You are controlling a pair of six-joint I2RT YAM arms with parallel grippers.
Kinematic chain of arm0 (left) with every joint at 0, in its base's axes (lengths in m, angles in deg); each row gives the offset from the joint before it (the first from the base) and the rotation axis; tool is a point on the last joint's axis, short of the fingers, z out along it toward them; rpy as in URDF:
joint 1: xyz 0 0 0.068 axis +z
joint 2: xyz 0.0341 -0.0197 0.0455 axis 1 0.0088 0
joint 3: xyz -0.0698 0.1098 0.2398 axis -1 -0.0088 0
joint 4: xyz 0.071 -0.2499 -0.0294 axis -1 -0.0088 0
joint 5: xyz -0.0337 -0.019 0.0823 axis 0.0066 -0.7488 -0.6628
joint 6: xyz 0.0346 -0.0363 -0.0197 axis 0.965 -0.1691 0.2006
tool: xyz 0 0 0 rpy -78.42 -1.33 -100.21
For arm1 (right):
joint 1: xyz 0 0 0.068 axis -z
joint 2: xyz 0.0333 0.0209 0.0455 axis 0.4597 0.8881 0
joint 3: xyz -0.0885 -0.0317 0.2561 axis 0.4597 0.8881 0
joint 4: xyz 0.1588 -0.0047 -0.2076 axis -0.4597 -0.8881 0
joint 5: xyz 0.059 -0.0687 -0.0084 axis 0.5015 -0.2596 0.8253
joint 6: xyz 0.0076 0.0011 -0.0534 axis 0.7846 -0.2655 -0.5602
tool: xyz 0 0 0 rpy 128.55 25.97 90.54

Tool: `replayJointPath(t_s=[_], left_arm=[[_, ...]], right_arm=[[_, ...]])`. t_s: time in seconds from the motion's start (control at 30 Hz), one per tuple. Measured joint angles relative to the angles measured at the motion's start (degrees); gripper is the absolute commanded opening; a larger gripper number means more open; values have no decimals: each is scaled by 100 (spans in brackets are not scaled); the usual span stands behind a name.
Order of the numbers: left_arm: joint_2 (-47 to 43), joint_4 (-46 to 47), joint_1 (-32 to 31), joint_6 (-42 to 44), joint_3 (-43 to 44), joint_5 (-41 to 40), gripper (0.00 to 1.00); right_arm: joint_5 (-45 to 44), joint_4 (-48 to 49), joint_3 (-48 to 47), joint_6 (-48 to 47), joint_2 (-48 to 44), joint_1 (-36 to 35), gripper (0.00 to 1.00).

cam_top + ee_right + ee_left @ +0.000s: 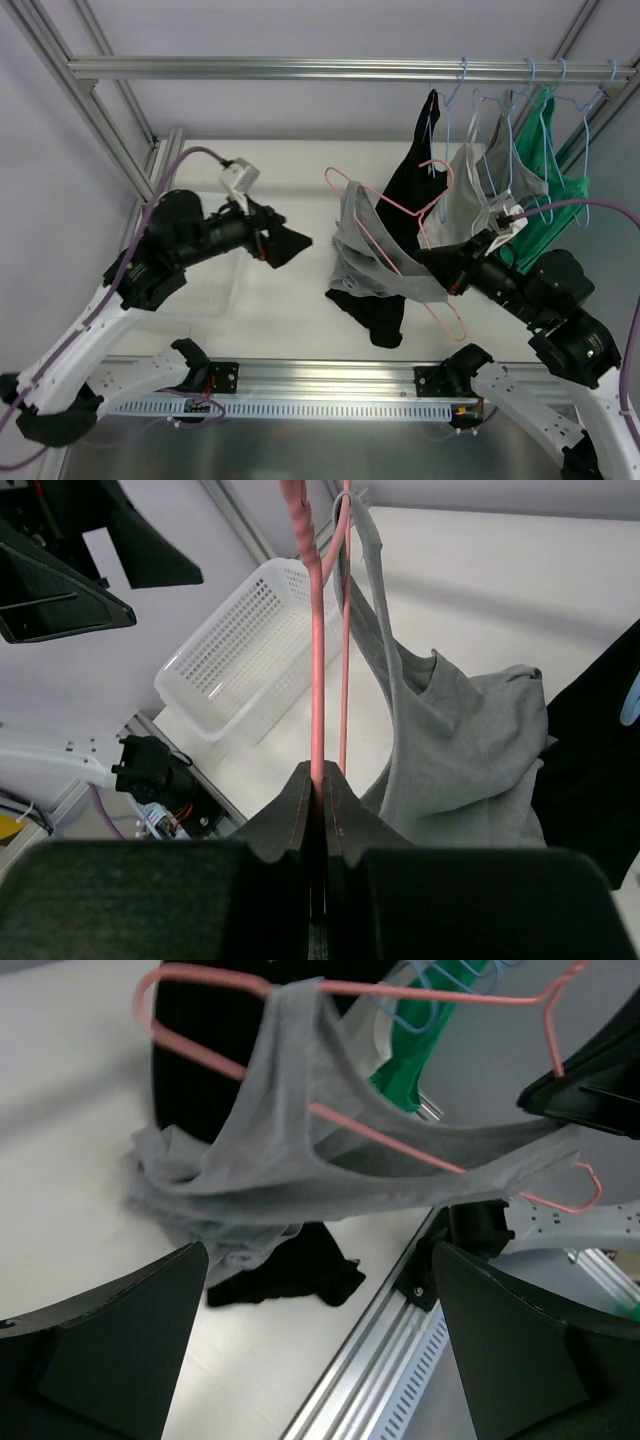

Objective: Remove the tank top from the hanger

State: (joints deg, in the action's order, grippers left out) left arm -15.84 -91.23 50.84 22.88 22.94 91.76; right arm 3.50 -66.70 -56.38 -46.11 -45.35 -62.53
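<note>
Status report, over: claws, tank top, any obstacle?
Right claw shut on hanger. Left claw open, empty. Tank top still on hanger. Black cloth beneath it.

A white desk [290, 175] sat inside an aluminium frame, with a horizontal rail [300, 68] running across the top at the back. Light-blue hangers [462, 72] were hooked over the right part of that rail. Four garments hung from them side by side: a black one [415, 170] on the left, a pale grey one [480, 180] and a darker grey one in the middle and a green one [545, 200] on the right. The black garment's lower end hung over the desk near the front edge. A white perforated basket [240, 655] stood on the left side of the desk. A slotted aluminium strip [300, 408] ran along the near edge.
</note>
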Motion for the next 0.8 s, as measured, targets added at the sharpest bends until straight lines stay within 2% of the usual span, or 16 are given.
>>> replayJointPath(t_s=[0.1, 0.2, 0.23, 0.3, 0.33, 0.37, 0.4, 0.47, 0.53, 0.63, 0.67, 0.8], left_arm=[[894, 234, -1460, 490, 656, -1279, 99], [1707, 404, -2153, 905, 1110, -2385, 95], [1947, 433, -2234, 1021, 1215, -2693, 89], [2304, 448, -2286, 1191, 1338, -3136, 82], [2465, 450, -2286, 1283, 1386, -3335, 74], [2592, 446, -2286, 1335, 1423, -3501, 73], [2710, 450, -2286, 1416, 1460, -3661, 68], [2852, 450, -2280, 1504, 1488, -3919, 51], [2892, 457, -2282, 1561, 1491, -4041, 40], [2887, 551, -2282, 1602, 1493, -4100, 7], [2887, 586, -2284, 1626, 1493, -4113, 0], [2870, 649, -2286, 1655, 1499, -4190, 0]], right_arm=[[122, -286, -144, -2, -48, 0, 0], [208, -588, -275, -52, -55, 0, 0], [229, -688, -315, -74, -66, 0, 0], [256, -839, -352, -120, -107, 0, 0], [275, -929, -369, -140, -140, 0, 0], [302, -1001, -378, -164, -175, 0, 0], [313, -1080, -389, -186, -216, 0, 0], [315, -1224, -442, -221, -289, 0, 0], [315, -1333, -525, -258, -350, 0, 0], [358, -1397, -651, -291, -393, -2, 0], [378, -1401, -680, -299, -393, -2, 0], [350, -1447, -691, -413, -393, -2, 0]])
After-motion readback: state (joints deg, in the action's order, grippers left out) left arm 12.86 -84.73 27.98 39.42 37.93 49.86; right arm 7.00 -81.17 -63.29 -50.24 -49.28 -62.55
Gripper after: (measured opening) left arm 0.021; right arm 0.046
